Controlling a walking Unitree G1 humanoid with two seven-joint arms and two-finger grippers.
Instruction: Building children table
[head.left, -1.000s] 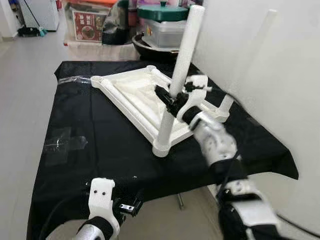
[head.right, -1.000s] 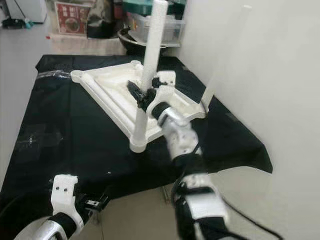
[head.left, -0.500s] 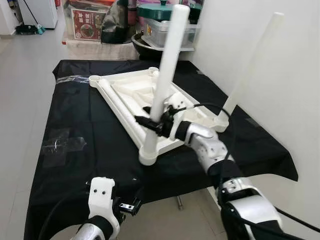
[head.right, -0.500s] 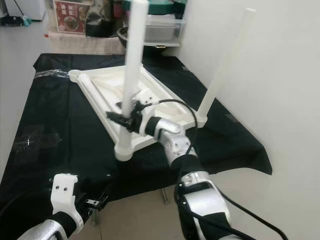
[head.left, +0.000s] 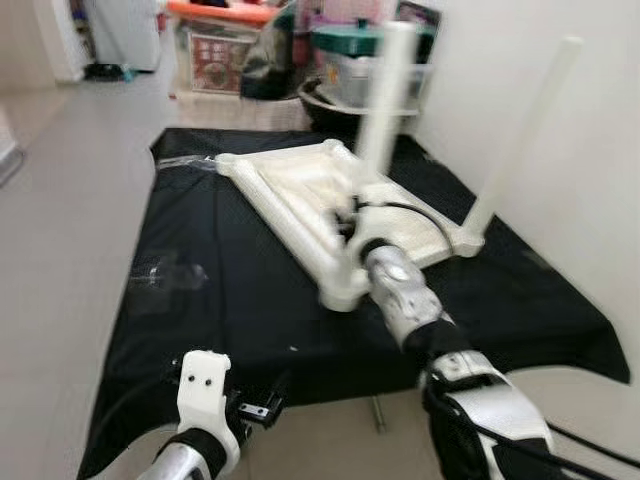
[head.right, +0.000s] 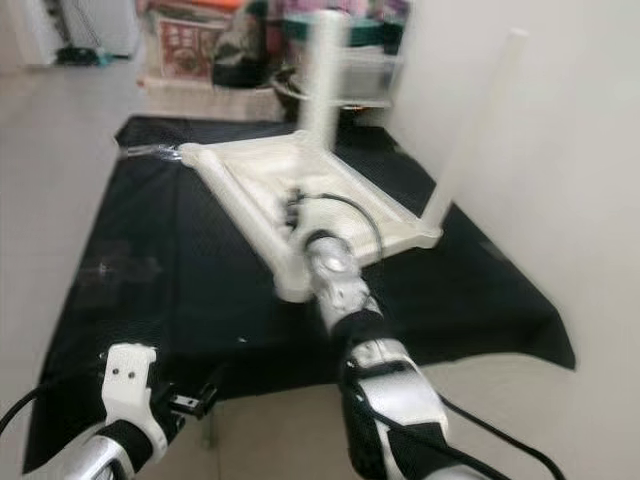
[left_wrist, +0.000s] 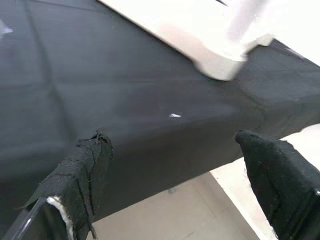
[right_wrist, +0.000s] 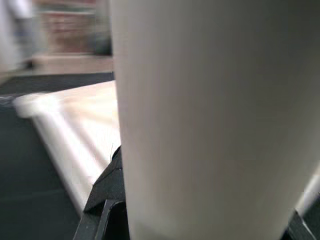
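Note:
A white children's table top (head.left: 290, 190) lies upside down on a table under a black cloth (head.left: 230, 300). Two white legs stand up from it. The near leg (head.left: 388, 90) rises from the front corner socket (head.left: 345, 291), and the far leg (head.left: 522, 130) stands by the wall. My right gripper (head.left: 358, 222) is shut on the near leg low down. In the right wrist view the leg (right_wrist: 210, 120) sits between the black fingers (right_wrist: 102, 210). My left gripper (left_wrist: 172, 142) hangs open at the table's front edge, its fingers (left_wrist: 82, 167) wide apart and holding nothing.
A white wall (head.left: 570, 200) runs close along the table's right side. Behind the table stand a pot with a green lid (head.left: 350, 60) and boxes (head.left: 215, 45). A piece of clear tape (head.left: 165, 272) lies on the cloth at the left. Open floor (head.left: 60, 220) lies to the left.
The camera has swung, shifting the whole picture to the right and blurring it. My right gripper stays clamped on the near leg. The left arm keeps its place.

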